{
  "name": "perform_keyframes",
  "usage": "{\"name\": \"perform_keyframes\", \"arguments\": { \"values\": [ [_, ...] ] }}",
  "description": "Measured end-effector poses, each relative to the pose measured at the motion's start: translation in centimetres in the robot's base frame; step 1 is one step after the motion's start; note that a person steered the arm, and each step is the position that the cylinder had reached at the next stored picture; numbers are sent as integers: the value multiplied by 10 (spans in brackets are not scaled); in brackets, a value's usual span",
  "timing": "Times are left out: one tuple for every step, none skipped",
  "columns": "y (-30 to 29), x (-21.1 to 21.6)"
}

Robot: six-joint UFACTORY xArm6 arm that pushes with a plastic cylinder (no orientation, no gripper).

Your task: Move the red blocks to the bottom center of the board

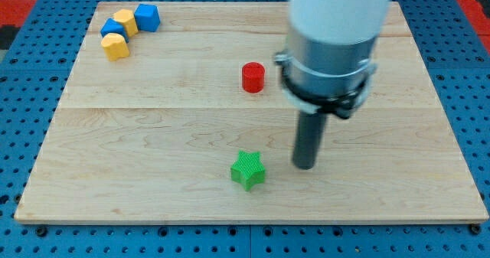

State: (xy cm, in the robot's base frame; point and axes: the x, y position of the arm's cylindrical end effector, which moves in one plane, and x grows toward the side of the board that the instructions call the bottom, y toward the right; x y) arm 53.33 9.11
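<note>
A red cylinder block (pixel 253 77) stands near the middle of the wooden board (pixel 153 151), slightly toward the view's top. My tip (pixel 305 166) rests on the board below and to the right of the red cylinder, well apart from it. A green star block (pixel 248 170) lies just left of my tip, with a small gap between them. No other red block shows; the arm's body covers part of the board at the view's top right.
At the view's top left sits a cluster: a blue cube (pixel 147 17), a yellow block (pixel 125 21), a blue block (pixel 112 28) and a yellow block (pixel 115 46). The board lies on a blue perforated table (pixel 23 120).
</note>
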Motion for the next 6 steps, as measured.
{"name": "perform_keyframes", "arguments": {
  "values": [
    [69,-47],
    [123,-111],
    [126,-182],
    [81,-232],
    [-20,-232],
    [-86,-232]
  ]
}}
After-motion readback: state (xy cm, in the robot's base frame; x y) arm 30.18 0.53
